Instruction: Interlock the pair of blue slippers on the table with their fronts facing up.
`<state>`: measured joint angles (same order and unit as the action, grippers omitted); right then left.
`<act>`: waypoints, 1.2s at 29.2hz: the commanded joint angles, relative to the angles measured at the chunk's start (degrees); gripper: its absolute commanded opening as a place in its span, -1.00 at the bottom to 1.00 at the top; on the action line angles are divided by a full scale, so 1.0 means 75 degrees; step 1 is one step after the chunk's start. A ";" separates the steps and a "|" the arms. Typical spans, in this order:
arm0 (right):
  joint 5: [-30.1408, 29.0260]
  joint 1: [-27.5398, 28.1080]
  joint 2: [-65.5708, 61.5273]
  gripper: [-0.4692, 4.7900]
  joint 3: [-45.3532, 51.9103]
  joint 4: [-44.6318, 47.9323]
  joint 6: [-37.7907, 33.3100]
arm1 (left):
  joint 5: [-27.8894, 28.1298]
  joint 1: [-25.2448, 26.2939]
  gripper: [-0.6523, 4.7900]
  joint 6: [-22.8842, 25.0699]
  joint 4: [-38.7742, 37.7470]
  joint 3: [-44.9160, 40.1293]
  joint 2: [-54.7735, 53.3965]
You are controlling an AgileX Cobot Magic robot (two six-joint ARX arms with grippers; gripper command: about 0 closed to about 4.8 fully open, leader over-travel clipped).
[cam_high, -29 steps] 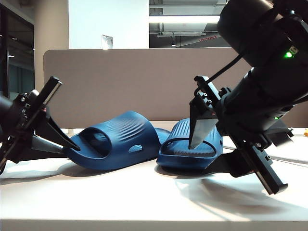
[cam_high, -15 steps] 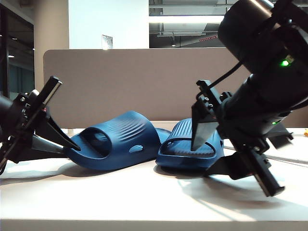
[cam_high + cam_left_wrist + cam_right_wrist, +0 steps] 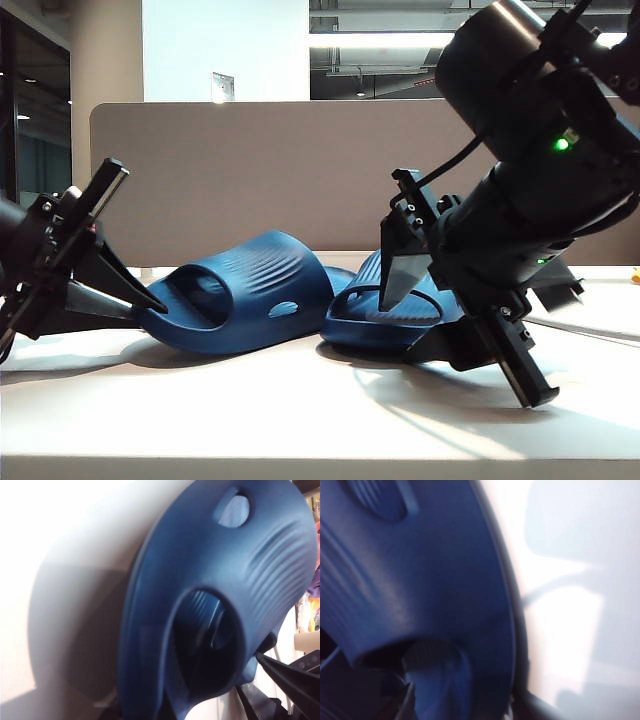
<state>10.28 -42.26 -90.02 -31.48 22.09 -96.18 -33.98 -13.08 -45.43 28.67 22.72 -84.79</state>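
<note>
Two navy slide sandals lie side by side on the cream table (image 3: 300,420), the left slipper (image 3: 245,290) pinched at its sole edge by the left gripper (image 3: 140,298), whose fingers are pressed together on it, and the right slipper (image 3: 385,312) straddled by the right gripper (image 3: 425,320), spread wide with one finger over the footbed and one low beside the sole. Before closing, the right gripper should seat squarely on the sole, I judge. Behind stands a brown-grey divider panel (image 3: 250,170); nothing else crowds the pair.
</note>
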 commanded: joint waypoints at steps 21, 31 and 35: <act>0.0026 0.0009 -0.0347 -0.68 -0.0029 -0.0405 0.0673 | -0.0166 -0.0015 -0.78 0.0085 -0.0184 -0.0032 -0.0020; 0.0184 0.0137 0.0117 -0.76 -0.0029 -0.0944 0.2629 | -0.0286 -0.0012 -0.78 0.0093 -0.0093 0.0152 -0.0017; 0.0178 0.0423 0.0583 -0.76 -0.0029 -0.1358 0.3471 | -0.0350 -0.0012 -0.78 0.0087 -0.0108 0.0423 -0.0017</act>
<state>10.83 -39.72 -86.67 -31.88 15.27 -74.26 -34.79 -13.08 -45.04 26.65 24.86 -85.21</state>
